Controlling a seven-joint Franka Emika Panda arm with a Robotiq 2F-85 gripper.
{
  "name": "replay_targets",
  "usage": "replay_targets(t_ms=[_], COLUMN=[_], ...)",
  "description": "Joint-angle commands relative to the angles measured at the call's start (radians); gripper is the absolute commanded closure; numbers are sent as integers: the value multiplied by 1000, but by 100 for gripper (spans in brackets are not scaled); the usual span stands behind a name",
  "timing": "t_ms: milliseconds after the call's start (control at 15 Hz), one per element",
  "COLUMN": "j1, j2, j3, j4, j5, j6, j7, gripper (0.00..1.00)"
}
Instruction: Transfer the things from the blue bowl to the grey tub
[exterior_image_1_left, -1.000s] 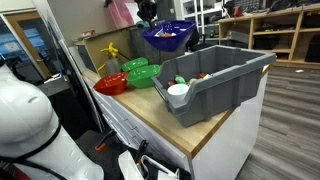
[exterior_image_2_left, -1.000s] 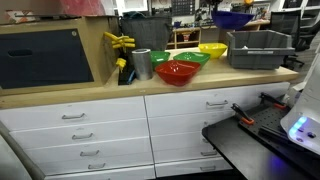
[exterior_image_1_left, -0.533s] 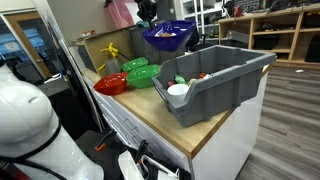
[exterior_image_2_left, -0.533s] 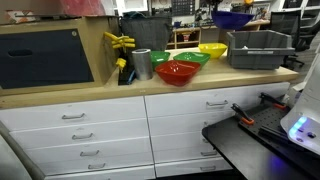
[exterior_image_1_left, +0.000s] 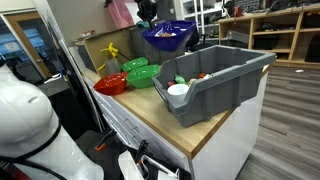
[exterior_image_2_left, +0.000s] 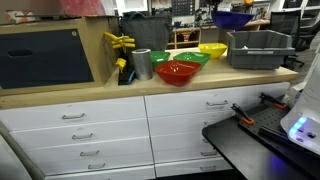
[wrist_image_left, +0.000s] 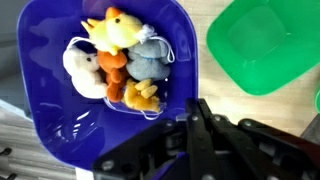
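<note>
pincer (wrist_image_left: 197, 110) pinching one blue bowl (wrist_image_left: 50, 105) by its rim, about five small toys (wrist_image_left: 118, 60) inside

Look at that deep square dark-blue plastic bowl (wrist_image_left: 55, 125): up close it is a glossy violet-blue, plain all over. Inside it, the small soft pieces (wrist_image_left: 120, 62) are a jumble of colour, with bright yellow on top, cream-white at one side, pale grey-blue at the other, and orange and more yellow below. The end effector (wrist_image_left: 198, 112) is matt black. The large rectangular grey plastic tub (exterior_image_1_left: 225, 85) is an even mid-grey with no pattern. Then a square green plastic bowl (exterior_image_1_left: 143, 73), a square red plastic bowl (exterior_image_1_left: 110, 85) and a round yellow plastic bowl (exterior_image_2_left: 213, 50). The wooden worktop (exterior_image_1_left: 150, 118) is pale tan, and the drawer fronts (exterior_image_2_left: 80, 130) are white.
</note>
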Motion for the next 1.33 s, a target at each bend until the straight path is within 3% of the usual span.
replay_targets(t_ms=[0,333,1267], j1=[0,-2,-74], j2=[2,-7,-98], j3=[2,-3,-121], j4=[2,-16,-3], j5=[4,66,493], j6=[-6,-6,-36], j7=[0,-8,-56], gripper=[99,99,99])
